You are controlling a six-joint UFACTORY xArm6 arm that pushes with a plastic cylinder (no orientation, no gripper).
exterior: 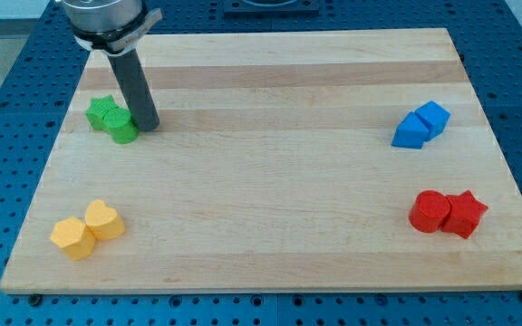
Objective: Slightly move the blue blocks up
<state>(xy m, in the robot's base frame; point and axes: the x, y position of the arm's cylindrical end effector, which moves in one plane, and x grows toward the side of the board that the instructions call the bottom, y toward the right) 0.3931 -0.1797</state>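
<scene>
Dark rod, no claw on this arm at all, so there's nothing to open or close and nothing held; it just ends in my tip (147,125), which sits on the wooden board (261,208) up in the view's top left. The tip is right against the green blocks, just to their right side. Looks like it's touching the nearer one, though from this angle I honestly can't swear there's no sliver of a gap.

Those greens are a pair: a green star (103,112) and a rounder green block (123,129) pressed up to it on the lower right. The round one is the one next to the tip.

Going outward from there, straight down the board near the view's bottom left there's a yellow pair, a yellow hexagon-ish block (70,236) and a yellow heart-shaped block (104,220), touching each other.

The blue blocks are way over on the view's right, in the upper half of the board, well apart from the tip. It's two pieces sitting tight together: a blue triangular block (410,131) on the left and a blue boxy block (433,118) just up and to the right of it.

Below them, near the view's bottom right, a red cylinder (429,211) and a red star (465,214) sit side by side, touching.

The board lies on a blue perforated table (7,109).
</scene>
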